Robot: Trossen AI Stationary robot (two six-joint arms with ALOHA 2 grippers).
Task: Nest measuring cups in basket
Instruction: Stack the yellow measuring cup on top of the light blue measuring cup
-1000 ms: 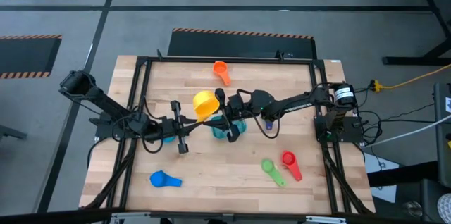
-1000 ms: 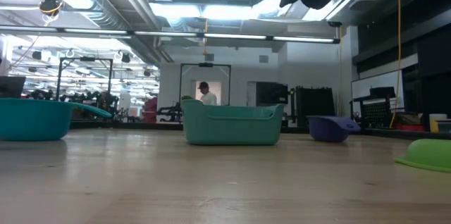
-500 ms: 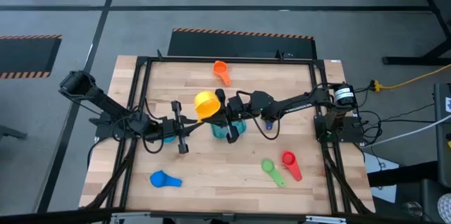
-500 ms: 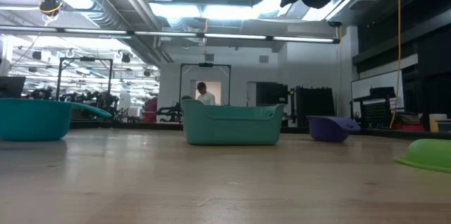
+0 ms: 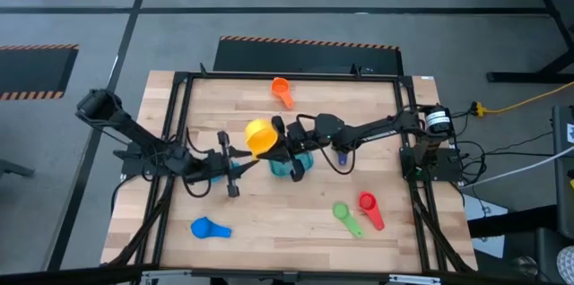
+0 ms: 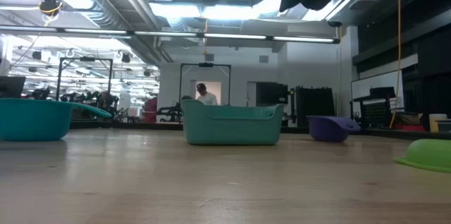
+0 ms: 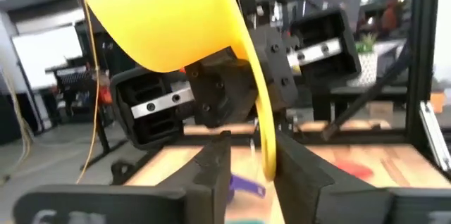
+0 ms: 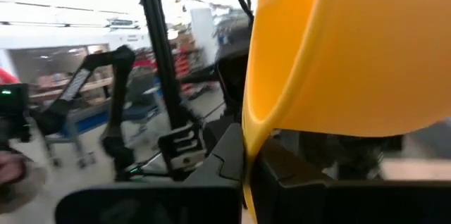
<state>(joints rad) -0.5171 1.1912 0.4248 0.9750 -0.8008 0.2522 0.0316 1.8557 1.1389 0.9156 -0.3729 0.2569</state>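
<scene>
Room: a big workshop with grey floor and hazard-striped mats around the frame in the high view; in the low view, ceiling lights, racks and a person standing far back, centre of frame.
Surface: a pale wooden surface inside a black frame, filling the middle of the high view, with the cups scattered over it.
Arms: both reach to the centre of the high view and meet above the basket; I judge this a handover of one cup between them.
Basket: the teal basket sits just right of centre, under the right arm; in the low view it stands mid-frame on the wood.
Yellow cup: the yellow cup hangs in the air just left of the basket, bowl toward the top of the frame, between the two pincers.
Right pincer: the right pincer is clamped tight on the yellow cup's edge, as its wrist view shows.
Left pincer: the left pincer has its fingers parted around the cup's handle without pressing it, so probably letting go.
Other cups: orange cup top centre; blue cup lower left; green cup and red cup lower right; all lie flat, waiting.
</scene>
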